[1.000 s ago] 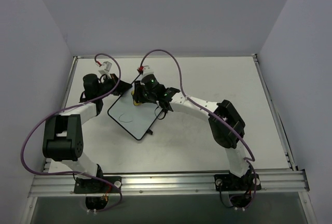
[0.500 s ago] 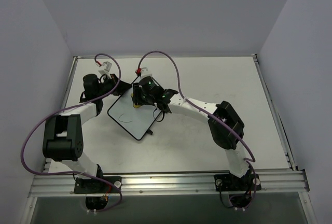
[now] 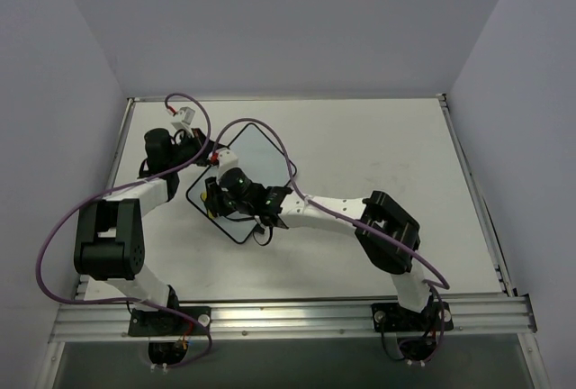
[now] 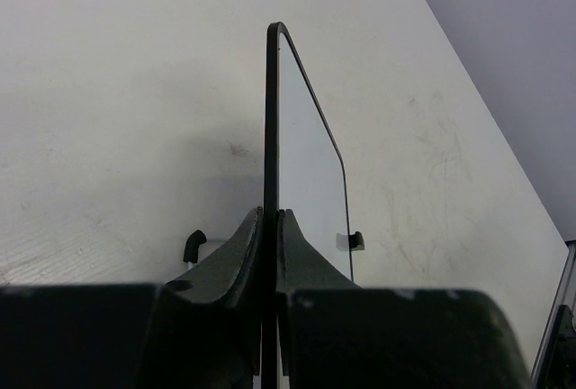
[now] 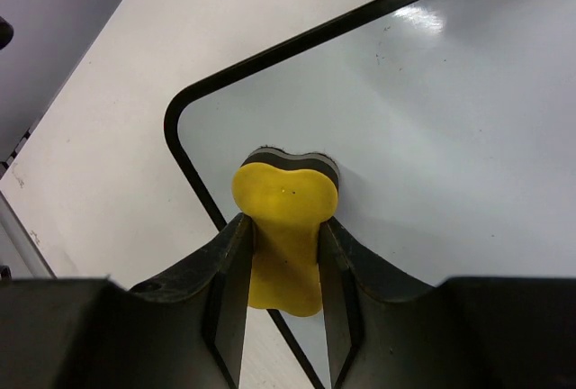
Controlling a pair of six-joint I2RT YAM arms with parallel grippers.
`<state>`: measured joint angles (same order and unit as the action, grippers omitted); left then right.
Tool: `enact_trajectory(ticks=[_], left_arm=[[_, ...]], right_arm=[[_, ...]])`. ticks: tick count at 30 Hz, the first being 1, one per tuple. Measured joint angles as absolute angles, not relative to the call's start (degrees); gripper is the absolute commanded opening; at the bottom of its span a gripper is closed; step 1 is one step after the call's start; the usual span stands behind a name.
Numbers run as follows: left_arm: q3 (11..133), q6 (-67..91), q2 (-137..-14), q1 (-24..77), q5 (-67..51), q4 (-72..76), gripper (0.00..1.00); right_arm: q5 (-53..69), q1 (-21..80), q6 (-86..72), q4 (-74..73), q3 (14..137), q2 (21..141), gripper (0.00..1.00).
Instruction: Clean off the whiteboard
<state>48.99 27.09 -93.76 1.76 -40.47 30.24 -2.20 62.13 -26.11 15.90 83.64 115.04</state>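
The whiteboard (image 3: 256,162) lies turned like a diamond at the table's left middle. My left gripper (image 3: 209,149) is shut on its far left edge; in the left wrist view the fingers (image 4: 241,249) clamp the black frame (image 4: 270,119) edge-on. My right gripper (image 3: 216,196) is shut on the yellow eraser (image 5: 283,213) and presses it on the board (image 5: 432,137) near its left rounded corner. The white surface around the eraser shows no scribbles; the part under the gripper is hidden.
Grey walls close in the white table (image 3: 378,146) at the back and both sides. A metal rail (image 3: 288,317) runs along the near edge. Purple cables (image 3: 270,137) loop over the board and the left arm.
My right gripper has slid the eraser from about the board's middle down to its near-left corner, over where a dark scribble showed. The left gripper and the board have stayed put.
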Motion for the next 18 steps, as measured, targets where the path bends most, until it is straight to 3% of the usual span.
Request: enact_trajectory(ticks=[18], left_arm=[[49.0, 26.7, -93.7, 2.0, -40.0, 30.4, 0.02]], right_arm=[[-5.8, 58.1, -27.1, 20.8, 69.3, 108.9, 0.0]])
